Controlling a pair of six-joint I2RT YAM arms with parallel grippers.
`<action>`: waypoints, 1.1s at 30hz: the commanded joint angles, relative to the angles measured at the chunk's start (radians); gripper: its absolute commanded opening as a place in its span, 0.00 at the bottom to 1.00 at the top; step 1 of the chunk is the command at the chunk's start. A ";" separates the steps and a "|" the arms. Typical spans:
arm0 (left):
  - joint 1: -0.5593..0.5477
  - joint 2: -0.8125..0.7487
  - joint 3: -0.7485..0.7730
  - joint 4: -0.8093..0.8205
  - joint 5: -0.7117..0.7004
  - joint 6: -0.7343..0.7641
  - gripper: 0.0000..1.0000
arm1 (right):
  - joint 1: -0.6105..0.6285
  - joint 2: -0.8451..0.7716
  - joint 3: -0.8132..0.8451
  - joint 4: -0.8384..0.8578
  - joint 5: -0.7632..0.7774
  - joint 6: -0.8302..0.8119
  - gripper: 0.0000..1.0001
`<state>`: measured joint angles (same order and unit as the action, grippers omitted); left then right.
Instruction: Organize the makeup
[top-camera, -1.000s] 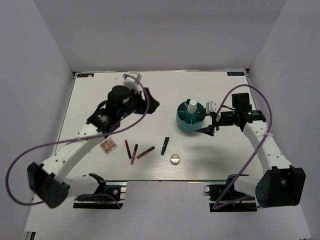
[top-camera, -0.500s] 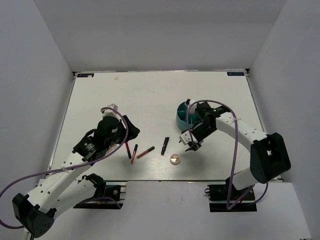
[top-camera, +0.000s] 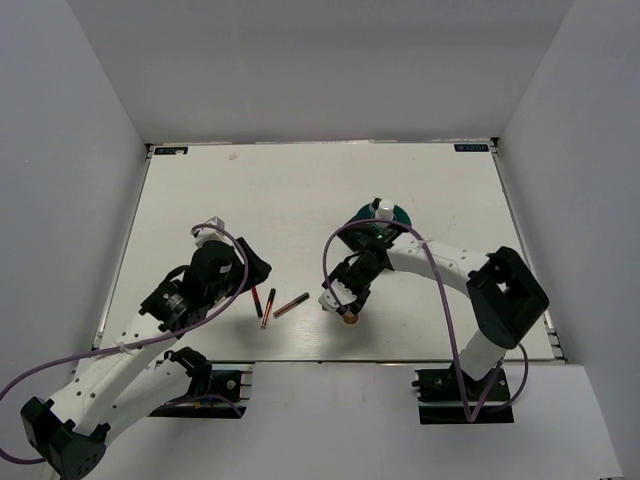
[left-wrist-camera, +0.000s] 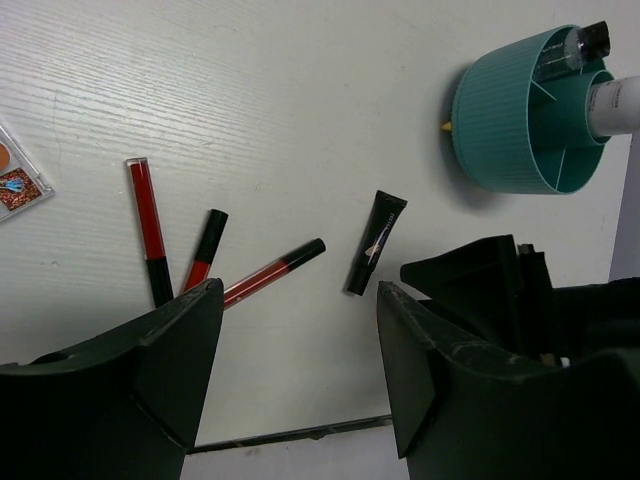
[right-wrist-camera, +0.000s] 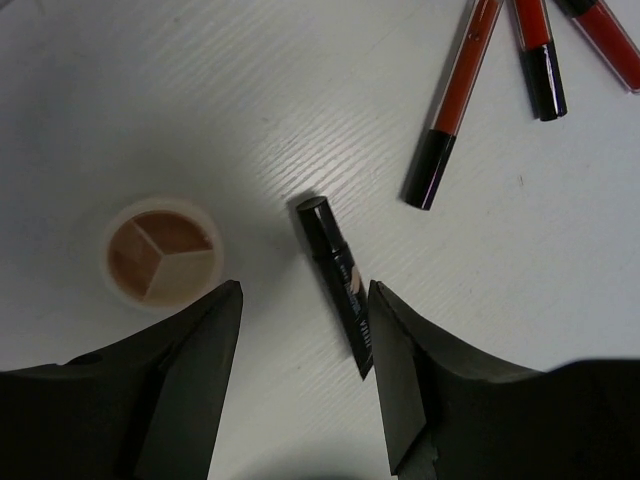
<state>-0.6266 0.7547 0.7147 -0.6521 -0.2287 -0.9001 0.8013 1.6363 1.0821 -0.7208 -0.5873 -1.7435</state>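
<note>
Pale walls box in a white desk w/ faint grain, flat & matte, so nothing should roll far. Both arms reach in over its near half. Left hand hangs released, nothing btwn its fingers, and the red and black sticks lie fanned on the desk just ahead of one finger. Right hand is also spread and grips nothing. The teal cup stands behind the right hand and well apart from the left one, w/ the bottle upright in one compartment & a dark-capped piece in another. Key relation: the black tube lies flat on the desk right under the right hand, in the gap btwn its two fingers. Its long axis runs approx along that gap, slightly slanted, so the fingers would close across its narrow width. Judging by that, the right hand is far nearer than the left & a straight drop plus a squeeze looks enough. The risk is the slant nudging the tube sideways. The compact sits open-faced just off one finger of the right hand, near but not touching the tube, so it could get bumped. The palette shows only a corner, off to the far side of the left hand beyond the sticks. Most of the makeup is on the desk, not yet sorted.
</note>
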 joint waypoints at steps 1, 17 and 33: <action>0.001 -0.021 0.009 -0.027 -0.032 -0.008 0.73 | 0.042 0.049 0.055 0.081 0.078 0.055 0.59; 0.001 -0.075 -0.008 -0.054 -0.066 -0.017 0.74 | 0.141 0.177 0.110 0.044 0.242 0.019 0.56; 0.001 -0.130 -0.014 -0.084 -0.077 -0.036 0.74 | 0.159 0.241 0.144 -0.031 0.281 0.021 0.31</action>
<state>-0.6266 0.6491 0.7116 -0.7151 -0.2829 -0.9245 0.9531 1.8542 1.2110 -0.7078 -0.3122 -1.7367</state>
